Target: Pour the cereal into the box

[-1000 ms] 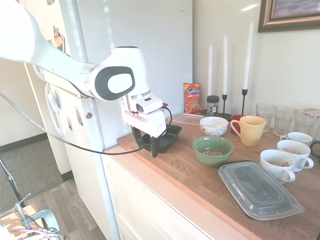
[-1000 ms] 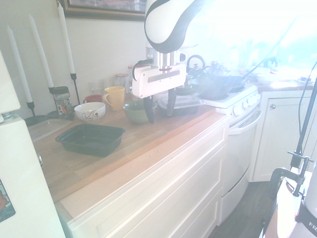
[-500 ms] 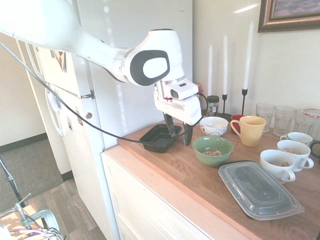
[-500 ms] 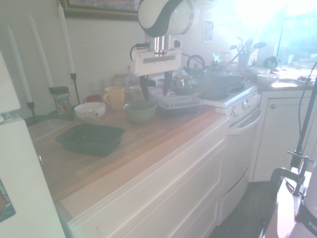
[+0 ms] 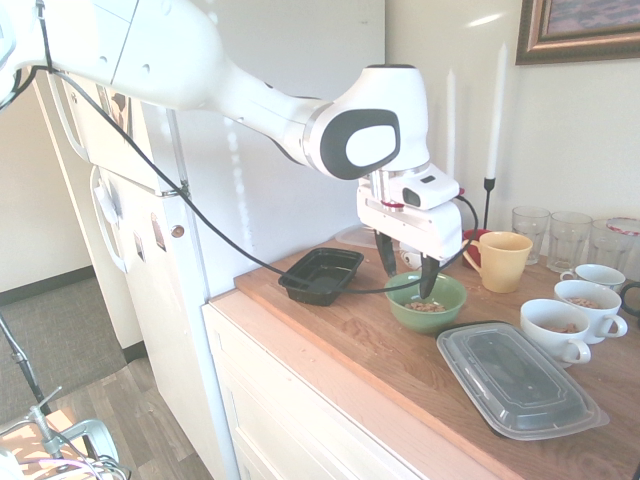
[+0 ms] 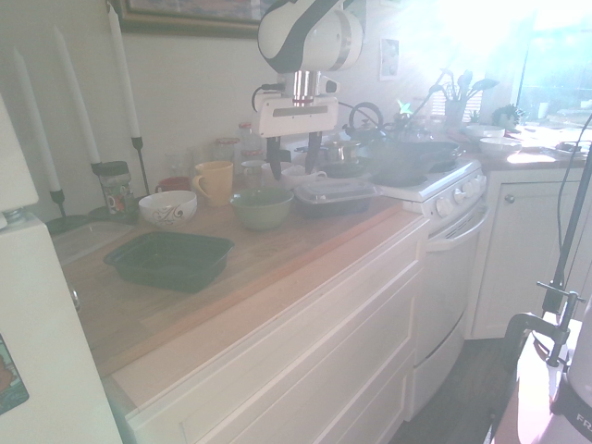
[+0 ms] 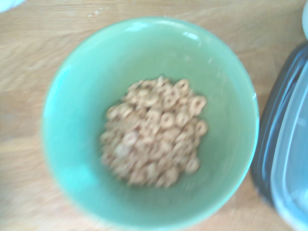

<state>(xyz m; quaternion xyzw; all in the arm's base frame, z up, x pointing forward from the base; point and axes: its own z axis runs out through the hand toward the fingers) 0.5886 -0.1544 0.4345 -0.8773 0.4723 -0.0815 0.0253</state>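
A heap of tan ring-shaped cereal point(image 7: 156, 132) lies in a green bowl point(image 5: 426, 301) point(image 6: 262, 207) point(image 7: 86, 125) on the wooden counter. My gripper point(image 5: 408, 272) point(image 6: 293, 157) hangs open right above the bowl, fingers pointing down, with nothing between them. The box point(image 5: 321, 275) point(image 6: 170, 259), a shallow black tray, sits empty on the counter nearer the fridge, apart from the bowl.
A lidded black container point(image 5: 518, 378) point(image 7: 288, 144) lies beside the bowl. A yellow mug point(image 5: 497, 260), a patterned bowl point(image 6: 167, 207), several white cups point(image 5: 558, 330), glasses point(image 5: 568, 238) and candlesticks point(image 5: 489, 190) crowd the back. A stove point(image 6: 435, 180) adjoins the counter.
My arm has swung from over the counter's front edge, beside the black tray, to above the green bowl. The gripper stayed open throughout.
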